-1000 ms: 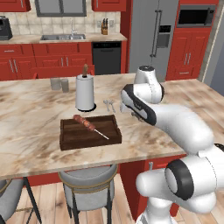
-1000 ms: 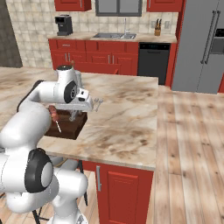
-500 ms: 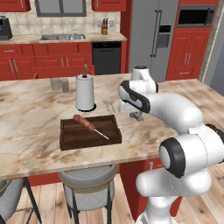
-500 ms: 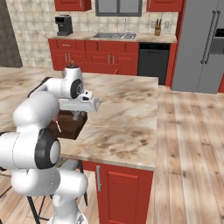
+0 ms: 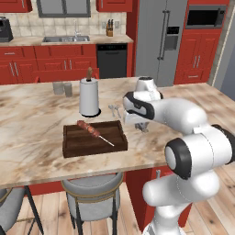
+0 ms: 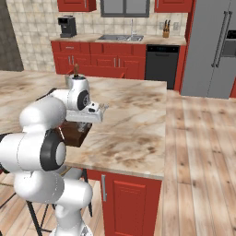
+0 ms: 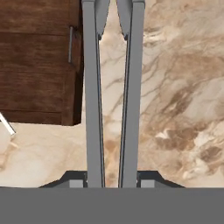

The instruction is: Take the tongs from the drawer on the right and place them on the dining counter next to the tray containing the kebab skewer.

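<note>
1. The tongs point(image 7: 111, 92) are clamped between the jaws of the gripper point(image 7: 111, 179), low over the dining counter point(image 5: 41, 137), just beside the tray point(image 7: 35, 61).
2. Released carelessly, they could catch the tray's rim or bump the kebab skewer point(image 5: 94, 132).

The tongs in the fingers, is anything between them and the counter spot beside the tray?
Nothing visible. The tongs hang over bare marble of the dining counter, just off the tray edge. The paper towel roll stands farther back.
</note>
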Robot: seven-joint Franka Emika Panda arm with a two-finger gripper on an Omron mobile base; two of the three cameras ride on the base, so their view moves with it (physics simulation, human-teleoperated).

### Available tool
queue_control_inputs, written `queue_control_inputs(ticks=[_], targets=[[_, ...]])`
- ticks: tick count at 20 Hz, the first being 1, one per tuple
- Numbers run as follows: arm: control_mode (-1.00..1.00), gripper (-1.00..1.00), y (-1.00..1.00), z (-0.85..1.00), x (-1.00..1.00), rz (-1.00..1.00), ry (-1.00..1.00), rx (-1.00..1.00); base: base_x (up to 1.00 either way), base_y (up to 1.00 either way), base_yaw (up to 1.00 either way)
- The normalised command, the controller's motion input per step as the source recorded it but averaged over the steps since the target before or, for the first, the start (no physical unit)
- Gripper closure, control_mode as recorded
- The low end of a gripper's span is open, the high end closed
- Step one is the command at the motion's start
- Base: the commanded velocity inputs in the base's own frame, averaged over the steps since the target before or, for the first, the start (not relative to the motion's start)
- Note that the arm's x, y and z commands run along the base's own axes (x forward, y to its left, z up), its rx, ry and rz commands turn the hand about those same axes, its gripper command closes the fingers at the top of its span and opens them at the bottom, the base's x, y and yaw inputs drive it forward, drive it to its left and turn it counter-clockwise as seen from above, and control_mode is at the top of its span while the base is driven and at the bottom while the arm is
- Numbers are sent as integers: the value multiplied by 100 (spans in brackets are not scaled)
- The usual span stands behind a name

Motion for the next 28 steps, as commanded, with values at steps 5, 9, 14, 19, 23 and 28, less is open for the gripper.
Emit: queue_control_inputs(ticks=[5, 9, 14, 19, 23, 28], targets=[[-100, 100, 0, -31, 2, -6, 0, 0, 0, 0, 0], [-100, 100, -3, -27, 9, -2, 0, 0, 0, 0, 0], [-100, 100, -8, -25, 8, 0, 0, 0, 0, 0, 0], [-100, 100, -6, -27, 8, 0, 0, 0, 0, 0, 0], [-100, 100, -1, -28, 8, 0, 0, 0, 0, 0, 0], [-100, 100, -4, -24, 14, 0, 0, 0, 0, 0, 0]])
